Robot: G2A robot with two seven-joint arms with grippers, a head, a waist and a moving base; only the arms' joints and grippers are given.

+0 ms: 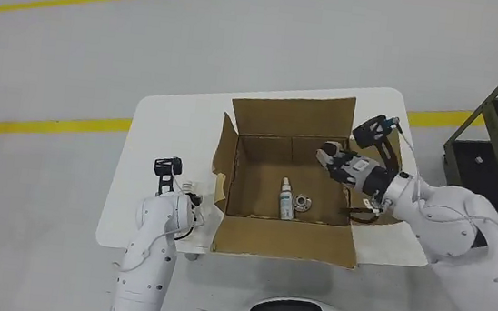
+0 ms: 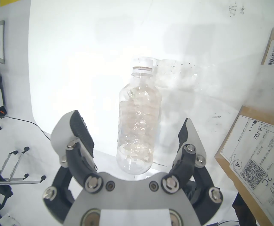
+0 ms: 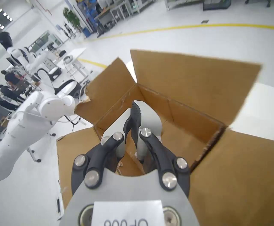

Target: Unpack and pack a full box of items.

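The clear bottle (image 2: pixel 139 102) rests on the table (image 1: pixel 169 129), at 9 o'clock from the box (image 1: pixel 286 240). The left gripper (image 2: pixel 132 123) has its jaws wide on both sides of the bottle, not touching it. To grasp it well, we should close softly on the mid-body, since thin plastic probably dents. The right gripper (image 3: pixel 134 115), jaws pressed together and empty, hangs over the box's 3 o'clock side.

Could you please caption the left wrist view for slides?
Open left gripper straddling a clear, white-capped plastic bottle on a white table, brown cardboard box alongside.
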